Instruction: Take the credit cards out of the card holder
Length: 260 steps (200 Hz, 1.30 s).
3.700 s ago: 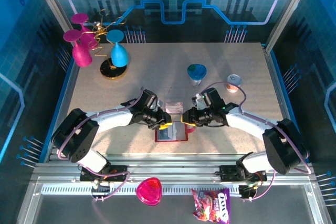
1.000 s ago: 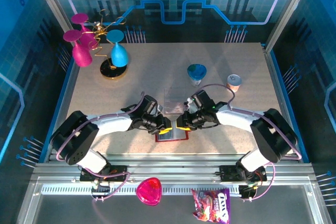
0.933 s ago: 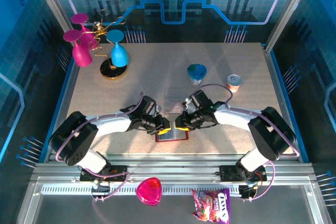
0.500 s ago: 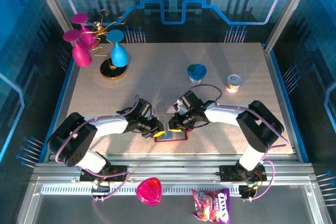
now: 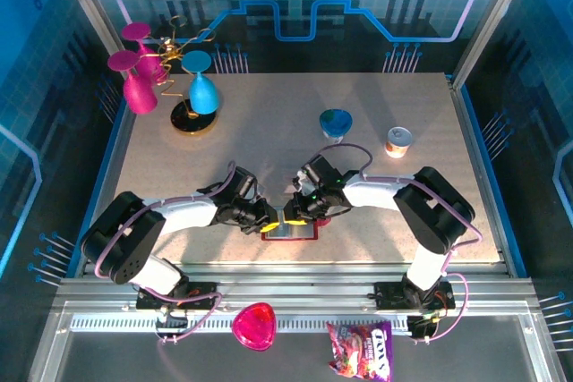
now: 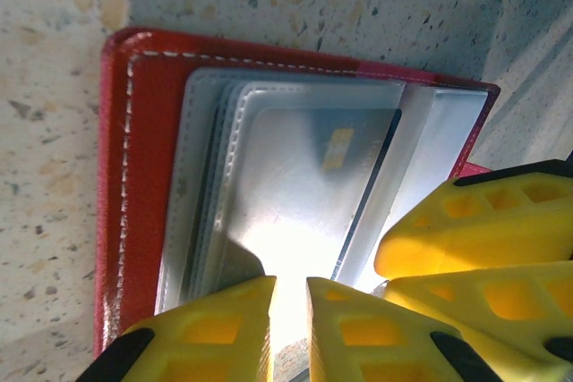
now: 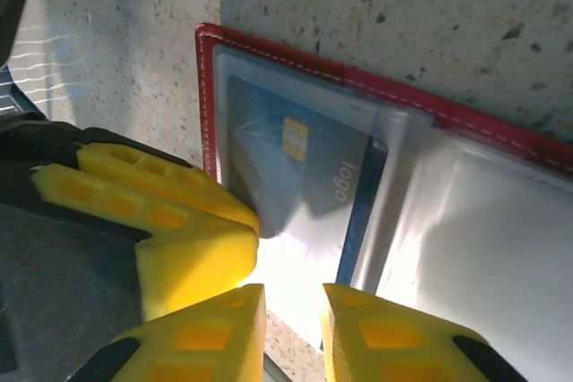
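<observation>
Although the holder (image 6: 148, 185) lies open on the table (image 5: 269, 140), near the front edge and between the two arms, I judge that the task is only at its beginning. A blue card (image 7: 295, 158) with a gold chip sits inside a clear pocket, with most of its length under the plastic. To take out this card and any others is the work that is left.

The left gripper (image 6: 288, 306) is at the near edge of the pockets, its jaws almost together with only a thin gap. The right gripper (image 7: 293, 306) is just beside it, at the same edge, and its jaws are slightly wider apart. Strong glare fills both gaps, so I cannot tell if either one pinches a pocket edge, a card edge or nothing.

Some things are hard to make out. Several cloudy pockets are stacked on one half of the holder, and I cannot say if more cards are inside them. From above, both grippers cover most of the holder, so little of it can be read from there.
</observation>
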Available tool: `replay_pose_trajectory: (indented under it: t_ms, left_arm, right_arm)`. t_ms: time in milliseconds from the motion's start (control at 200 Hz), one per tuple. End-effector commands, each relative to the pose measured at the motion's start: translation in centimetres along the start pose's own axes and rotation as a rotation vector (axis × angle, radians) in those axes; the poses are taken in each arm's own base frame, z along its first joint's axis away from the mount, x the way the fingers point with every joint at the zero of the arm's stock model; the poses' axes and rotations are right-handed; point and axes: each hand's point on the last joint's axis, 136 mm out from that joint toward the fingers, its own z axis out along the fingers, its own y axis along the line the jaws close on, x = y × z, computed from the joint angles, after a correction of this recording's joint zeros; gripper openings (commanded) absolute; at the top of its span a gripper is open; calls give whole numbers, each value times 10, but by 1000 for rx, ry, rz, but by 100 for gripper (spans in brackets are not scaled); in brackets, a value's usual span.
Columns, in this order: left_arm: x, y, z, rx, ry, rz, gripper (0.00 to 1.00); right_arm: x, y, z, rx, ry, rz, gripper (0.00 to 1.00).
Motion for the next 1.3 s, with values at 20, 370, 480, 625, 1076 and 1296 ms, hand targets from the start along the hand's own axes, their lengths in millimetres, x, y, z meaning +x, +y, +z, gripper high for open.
replay_pose_trajectory:
  t_ms: [20,370,480,625,1076,1296]
  left_arm:
    - [5,6,-4,-10,17,11,16]
    - [5,6,-4,-10,18,10,16]
    - [5,6,-4,-11,19,8,16]
    - [6,5,-4,-11,20,7,16]
    - [6,5,-6,-9,12,3,16]
    - [6,6,-6,-11,14,1,16]
  right_arm:
    - [-4,8,5,-10,3,-10,23]
    - [-5,6,10,-7,14,-9,22]
    - [-4,4,11,-1,18,-5,23]
    - [-2,-2,14,16,30,3,25]
    - [2,-15,8,104,33,-16,28]
    - [1,-14,4,122,27,-28,28]
